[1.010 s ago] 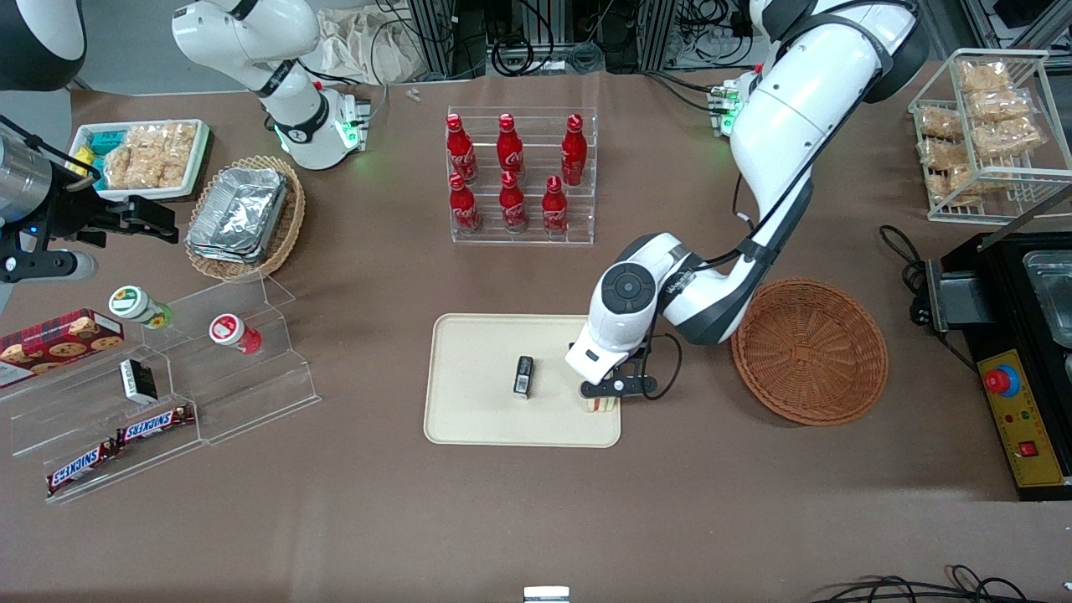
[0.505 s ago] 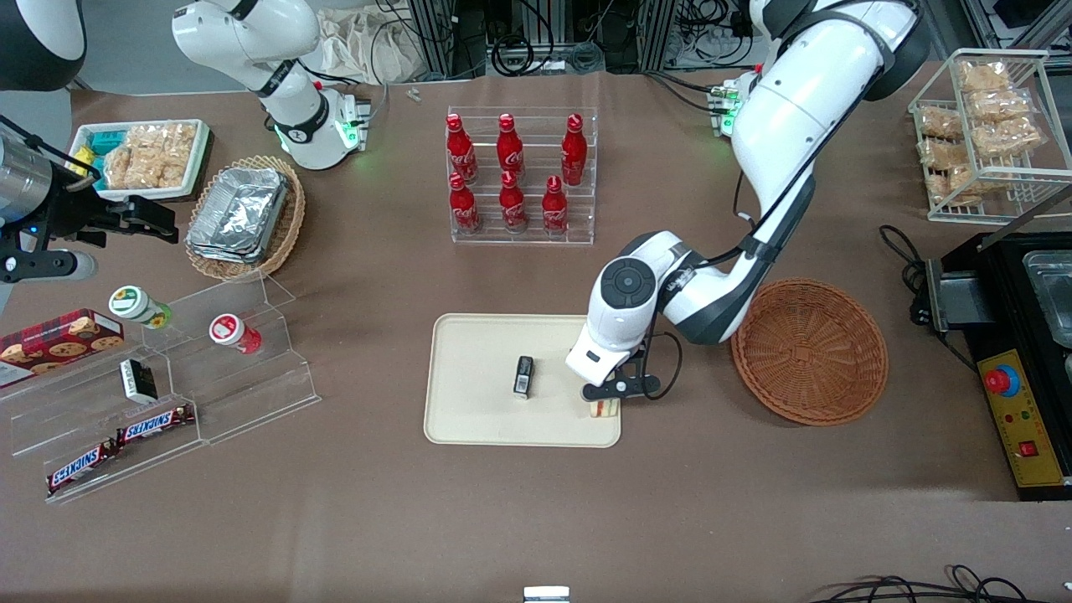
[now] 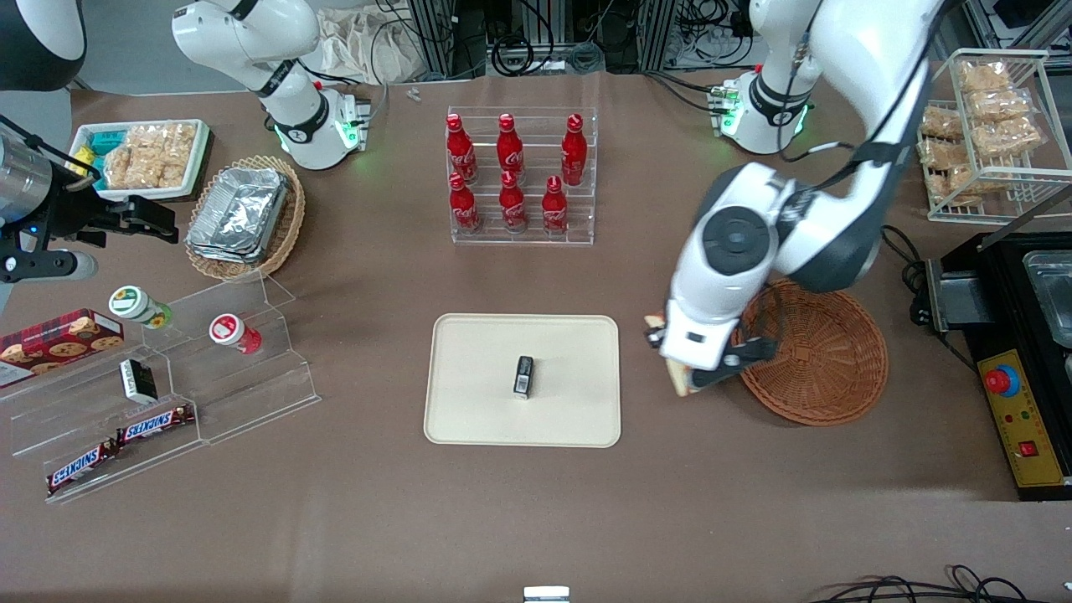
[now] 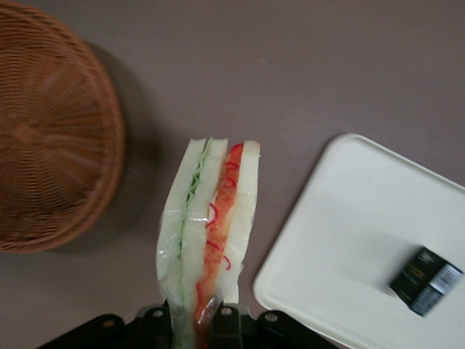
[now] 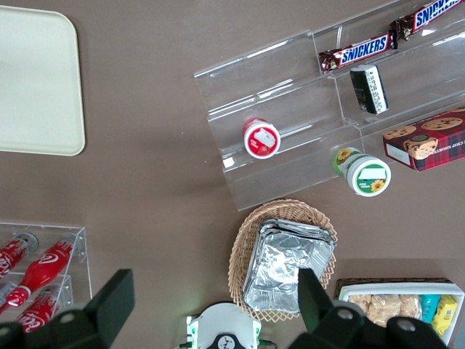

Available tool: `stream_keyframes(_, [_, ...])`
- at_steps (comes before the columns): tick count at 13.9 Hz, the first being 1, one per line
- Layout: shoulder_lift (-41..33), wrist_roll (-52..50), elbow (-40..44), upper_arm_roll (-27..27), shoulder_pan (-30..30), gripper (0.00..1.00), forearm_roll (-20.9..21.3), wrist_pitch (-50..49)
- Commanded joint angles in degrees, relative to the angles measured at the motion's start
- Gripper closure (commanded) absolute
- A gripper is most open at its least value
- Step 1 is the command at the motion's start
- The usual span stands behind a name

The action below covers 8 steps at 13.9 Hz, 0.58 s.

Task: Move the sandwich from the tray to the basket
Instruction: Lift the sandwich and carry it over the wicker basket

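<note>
Gripper (image 3: 727, 363) is over a smooth, mostly matt tabletop (image 3: 502, 519), closed on sandwich (image 4: 192, 240) in thin, glossy clear plastic film. Near it, toward working arm's end: basket (image 3: 825, 360), rough woven wicker look. Toward parked arm's end: tray (image 3: 473, 377), smooth, plastic-looking, low sheen.

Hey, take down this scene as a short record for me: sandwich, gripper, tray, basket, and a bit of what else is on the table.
sandwich: clear-wrapped, held up in the gripper, not yet in the basket
gripper: closed on the sandwich, above the table between tray and basket
tray: white, bearing a small black box
basket: round, brown wicker
other items: red bottles in a clear rack, farther from the front camera than the tray
</note>
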Motion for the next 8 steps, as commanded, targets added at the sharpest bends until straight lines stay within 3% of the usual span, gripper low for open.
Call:
stream_keyframes(1, [-5.09,-0.74,-7.88,-0.39,6.32,1.00,-1.64,0.64])
stream_keyframes(8, [-8.26,-0.83,-16.42,-0.13,18.10,1.00,-1.65,2.66])
